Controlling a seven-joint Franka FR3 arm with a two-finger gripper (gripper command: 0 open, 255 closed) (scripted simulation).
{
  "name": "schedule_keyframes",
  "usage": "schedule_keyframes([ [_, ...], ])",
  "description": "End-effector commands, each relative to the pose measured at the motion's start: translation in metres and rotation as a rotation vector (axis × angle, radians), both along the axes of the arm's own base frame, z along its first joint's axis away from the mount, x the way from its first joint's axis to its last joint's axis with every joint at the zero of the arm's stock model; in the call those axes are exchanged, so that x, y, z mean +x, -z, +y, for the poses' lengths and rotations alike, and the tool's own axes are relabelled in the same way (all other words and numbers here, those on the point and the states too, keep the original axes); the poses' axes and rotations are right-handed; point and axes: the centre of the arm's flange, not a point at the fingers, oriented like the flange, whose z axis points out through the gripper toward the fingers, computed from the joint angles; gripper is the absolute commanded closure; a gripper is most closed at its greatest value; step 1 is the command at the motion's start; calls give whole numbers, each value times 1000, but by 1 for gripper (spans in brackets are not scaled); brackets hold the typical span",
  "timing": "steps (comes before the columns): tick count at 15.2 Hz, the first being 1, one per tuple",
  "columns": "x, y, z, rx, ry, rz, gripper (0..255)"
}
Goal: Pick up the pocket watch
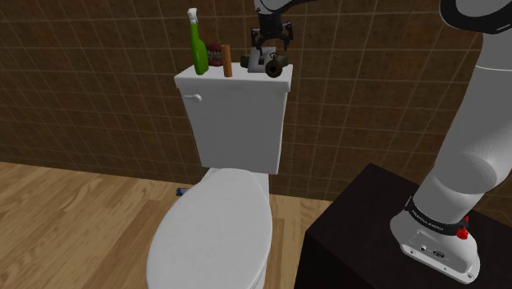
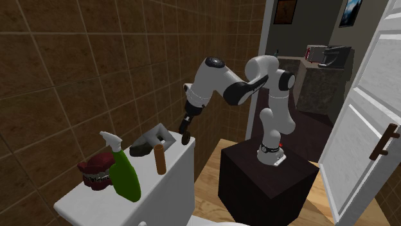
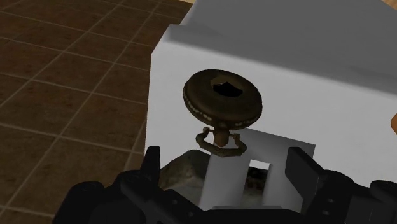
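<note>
Shoulder view gives us the white toilet [image 1: 215, 226], its tank lid [image 1: 226, 83] carrying a green spray bottle [image 1: 198, 48]. Wrist view: the black gripper [image 3: 226, 156] has its fingers spread apart, with the dark pocket watch [image 3: 222, 98] near the lid's corner just beyond them, untouched.

Toilet tank top, tiled bathroom.
Set along the lid of the white toilet tank [image 1: 238, 123]: a green spray bottle [image 1: 198, 48], a dark red-and-white object [image 1: 214, 55], an upright brown cylinder [image 1: 227, 61] and a grey angular piece [image 2: 151, 141]. Brown tiled wall [image 1: 82, 82] is noted behind, wooden plank floor [image 1: 66, 213] below.
</note>
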Motion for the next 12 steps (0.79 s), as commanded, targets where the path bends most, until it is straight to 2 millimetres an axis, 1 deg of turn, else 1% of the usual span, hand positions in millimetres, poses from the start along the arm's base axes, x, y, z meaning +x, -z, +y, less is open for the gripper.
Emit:
schedule_keyframes([
  [1,0,5,0,0,0,-1,0],
  [2,0,5,0,0,0,-1,0],
  [3,0,5,1,0,0,-1,255],
  [12,0,5,0,0,0,-1,255],
])
